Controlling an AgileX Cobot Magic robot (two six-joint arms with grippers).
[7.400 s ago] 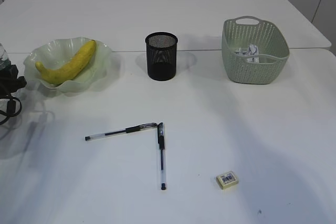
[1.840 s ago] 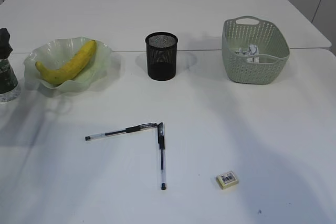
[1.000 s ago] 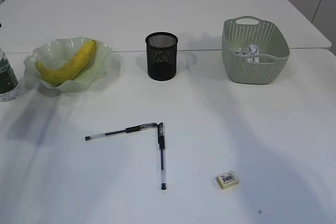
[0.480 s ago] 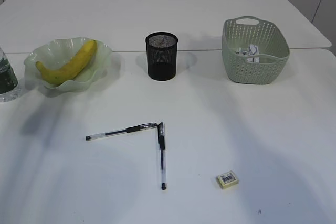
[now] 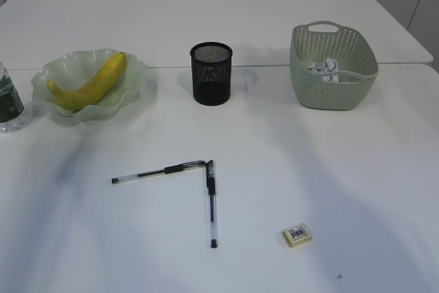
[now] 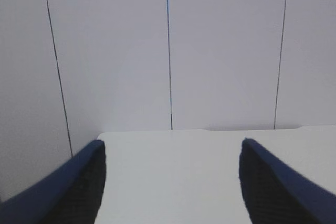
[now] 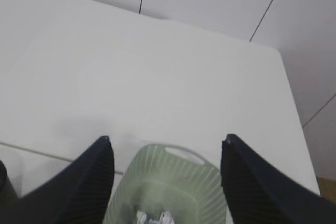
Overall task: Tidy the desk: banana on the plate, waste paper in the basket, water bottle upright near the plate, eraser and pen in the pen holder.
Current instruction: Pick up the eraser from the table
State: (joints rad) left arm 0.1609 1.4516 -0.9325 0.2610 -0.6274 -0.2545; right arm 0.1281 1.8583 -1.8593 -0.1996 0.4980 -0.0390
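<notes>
The desk [image 5: 329, 162] is a broad, plain white, smooth tabletop. At its far right stands the basket [image 5: 333, 66], sage green plastic with a woven-look perforated wall and handle cut-outs, holding a crumpled white waste paper [image 5: 324, 69]. At far left sits the plate [image 5: 134, 80], translucent pale green glass with a ruffled rim, cradling the curved yellow banana [image 5: 90, 84]. Between them stands the pen holder [image 5: 211, 73], a black mesh cylinder. The water bottle [image 5: 8, 104], clear plastic with a dark label, stands upright at the left edge, just beside the plate. Two slim pens [image 5: 210, 200] lie near the middle, tips meeting in an angle; the small cream eraser [image 5: 297, 235] lies nearer, to their right. The left gripper [image 6: 170, 169] is spread wide and empty above the bare far desk. The right gripper [image 7: 167, 153], also apart and empty, hangs above the basket.
</notes>
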